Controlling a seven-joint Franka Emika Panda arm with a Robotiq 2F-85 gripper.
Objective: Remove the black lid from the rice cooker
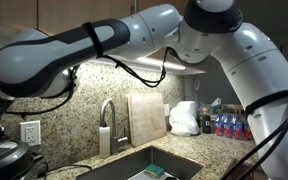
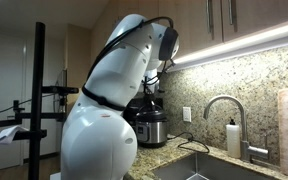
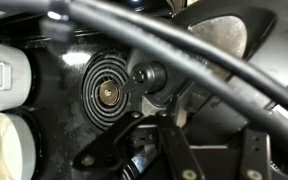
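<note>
In an exterior view the rice cooker stands on the counter by the wall, with a grey metallic body and a dark top that I take for the black lid. My gripper hangs just above it, largely hidden by the arm. The wrist view is dark and very close. My gripper's black finger links reach towards a round dark knob beside a ringed dark surface with a brass centre. I cannot tell whether the fingers grip anything.
A steel sink with a faucet lies beside the cooker. A tan cutting board, a white bag and bottles stand against the granite backsplash. Two pale cylinders sit left of the gripper. A thick cable crosses the wrist view.
</note>
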